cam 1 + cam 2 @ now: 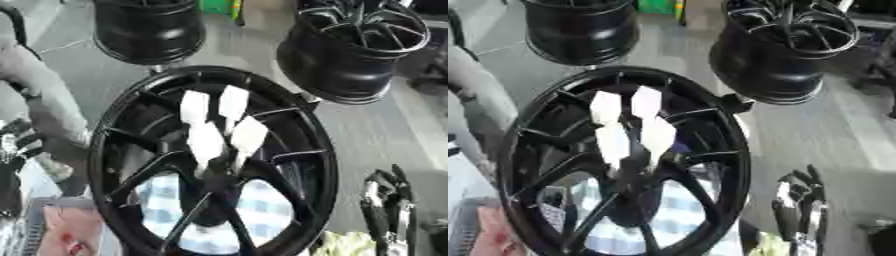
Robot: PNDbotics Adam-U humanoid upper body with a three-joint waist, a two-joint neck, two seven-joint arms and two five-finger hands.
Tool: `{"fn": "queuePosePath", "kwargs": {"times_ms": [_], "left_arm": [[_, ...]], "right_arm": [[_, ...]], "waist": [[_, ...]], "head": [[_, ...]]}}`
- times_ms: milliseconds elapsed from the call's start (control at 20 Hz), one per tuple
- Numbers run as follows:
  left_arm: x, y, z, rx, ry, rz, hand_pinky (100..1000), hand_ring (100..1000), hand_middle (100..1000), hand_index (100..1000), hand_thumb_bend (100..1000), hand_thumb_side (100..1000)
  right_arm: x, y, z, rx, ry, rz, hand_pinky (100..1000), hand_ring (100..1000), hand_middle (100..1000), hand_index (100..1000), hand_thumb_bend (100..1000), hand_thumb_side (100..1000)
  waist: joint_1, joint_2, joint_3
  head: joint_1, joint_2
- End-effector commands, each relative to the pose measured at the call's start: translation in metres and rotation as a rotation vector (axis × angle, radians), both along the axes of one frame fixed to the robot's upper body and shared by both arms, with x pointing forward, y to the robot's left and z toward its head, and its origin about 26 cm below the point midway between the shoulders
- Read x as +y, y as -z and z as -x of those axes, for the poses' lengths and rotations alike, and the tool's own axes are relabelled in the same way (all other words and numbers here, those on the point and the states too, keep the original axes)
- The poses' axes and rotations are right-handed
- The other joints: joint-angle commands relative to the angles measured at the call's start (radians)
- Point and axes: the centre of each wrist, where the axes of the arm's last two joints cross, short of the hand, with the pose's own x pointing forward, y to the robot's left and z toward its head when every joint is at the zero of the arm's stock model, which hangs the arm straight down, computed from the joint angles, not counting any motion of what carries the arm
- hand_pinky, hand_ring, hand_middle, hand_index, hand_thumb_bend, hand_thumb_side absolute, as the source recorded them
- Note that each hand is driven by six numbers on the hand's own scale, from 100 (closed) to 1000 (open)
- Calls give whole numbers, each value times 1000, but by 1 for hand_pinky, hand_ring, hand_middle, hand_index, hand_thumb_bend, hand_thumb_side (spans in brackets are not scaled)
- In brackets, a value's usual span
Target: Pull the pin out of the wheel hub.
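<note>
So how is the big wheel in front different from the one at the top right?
The front wheel fills the view with its spoked face turned toward the camera; the far right wheel looks smaller and stands on the floor, its barrel side showing and its spoked face up. The front wheel has four white block-shaped things standing out near its centre; none show on the far one. Both are black with thin spokes.

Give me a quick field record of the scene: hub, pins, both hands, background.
hub: large black spoked wheel hub, nearest the camera
pins: four white block-shaped pieces clustered at the hub centre
right robot hand: lower right, fingers up, apart from the hub, holding nothing
left robot hand: left edge, fingers unclear
background: two black wheel rims on the grey floor
</note>
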Motion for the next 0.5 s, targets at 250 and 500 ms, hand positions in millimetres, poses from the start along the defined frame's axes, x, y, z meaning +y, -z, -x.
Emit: {"fn": "queuePosePath", "kwargs": {"times_ms": [250, 500], "left_arm": [[2, -7, 0, -18, 11, -10, 743, 799, 794, 863, 100, 837], [3, -7, 0, -19, 14, -17, 743, 799, 793, 863, 100, 836]], "right_arm": [[-55, -63, -35, -180, 54, 216, 649, 656, 757, 949, 100, 513], [-82, -162, -44, -337, -104, 545, 677, 680, 777, 957, 100, 470]], "waist": [[4, -24, 1], [-1, -23, 8]], "head": [[3, 5], [4, 5]]}}
